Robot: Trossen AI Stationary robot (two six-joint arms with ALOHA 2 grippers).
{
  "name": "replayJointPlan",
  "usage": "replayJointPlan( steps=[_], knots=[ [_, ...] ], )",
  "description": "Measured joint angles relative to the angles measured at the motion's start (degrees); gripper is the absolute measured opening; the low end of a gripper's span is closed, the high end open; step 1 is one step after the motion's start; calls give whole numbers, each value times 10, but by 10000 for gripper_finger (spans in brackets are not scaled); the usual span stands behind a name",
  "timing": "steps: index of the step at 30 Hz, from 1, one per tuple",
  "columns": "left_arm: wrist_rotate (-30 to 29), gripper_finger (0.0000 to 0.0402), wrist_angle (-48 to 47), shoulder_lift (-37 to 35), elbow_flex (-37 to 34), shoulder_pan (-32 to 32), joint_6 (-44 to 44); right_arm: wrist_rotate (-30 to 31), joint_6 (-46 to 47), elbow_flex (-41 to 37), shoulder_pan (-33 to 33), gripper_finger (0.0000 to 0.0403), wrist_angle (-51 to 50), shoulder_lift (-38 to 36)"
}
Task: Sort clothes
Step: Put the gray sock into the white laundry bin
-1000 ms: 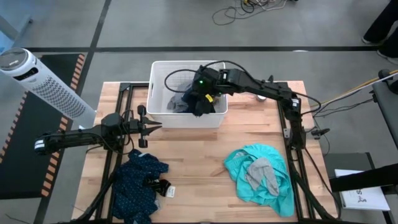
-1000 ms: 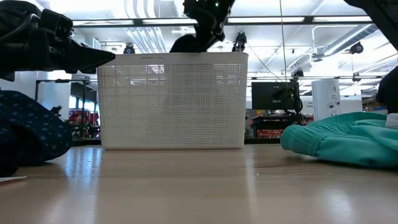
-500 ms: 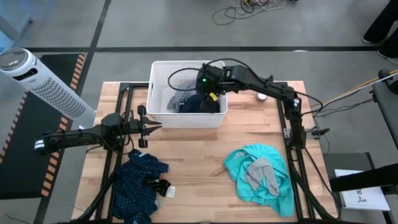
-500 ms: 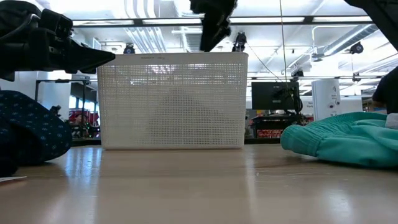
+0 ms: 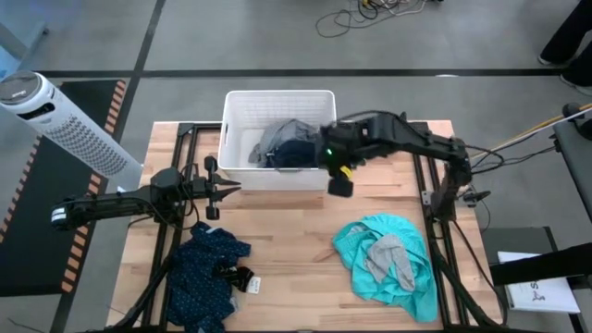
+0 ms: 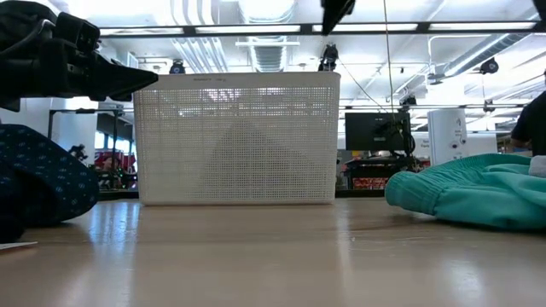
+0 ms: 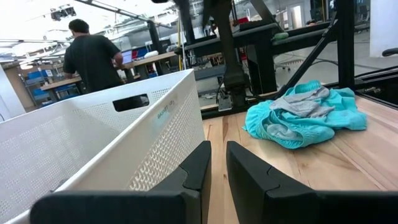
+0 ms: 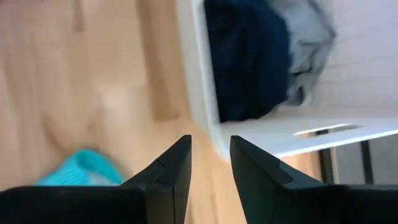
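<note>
The white basket (image 5: 233, 104) stands at the table's far middle and holds a navy piece (image 5: 294, 154) and a grey piece (image 5: 285, 134). My right gripper (image 5: 340, 185) hovers open above the table, just off the basket's near right corner (image 8: 208, 134), with nothing between its fingers. My left gripper (image 5: 231, 188) waits shut and level by the basket's near left side (image 7: 161, 118). A dark navy patterned garment (image 5: 205, 268) lies at the near left. A teal garment (image 5: 407, 277) lies at the near right with a grey one (image 5: 388, 254) on top of it.
A white tower fan (image 5: 65, 120) stands on the floor off the table's left side. A small white tag (image 5: 252, 284) lies beside the patterned garment. Bare wood (image 5: 287, 222) shows between the two heaps. A person (image 7: 93, 53) stands in the room behind.
My right gripper held a navy piece up over the basket, then let it go. The piece fell into the basket beside the grey one. The gripper has since risen and swung out past the basket's near right corner, toward the table's near edge.
</note>
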Motion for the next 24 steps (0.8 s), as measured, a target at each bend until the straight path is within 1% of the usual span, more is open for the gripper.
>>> replayJointPlan(
  steps=[5, 12, 18, 24],
  knots=[
    [0, 38, 0, 0, 0, 0, 0, 0, 60, -86, 51, 113, -1, -52],
    [0, 38, 0, 0, 0, 0, -2, -11, 168, -246, 119, 158, 8, -121],
    [0, 38, 0, 0, 0, 0, -2, -84, 242, -403, 159, 187, 100, -186],
    [0, 38, 0, 0, 0, 0, -2, -145, 292, -546, 190, 199, 207, -234]
  ],
)
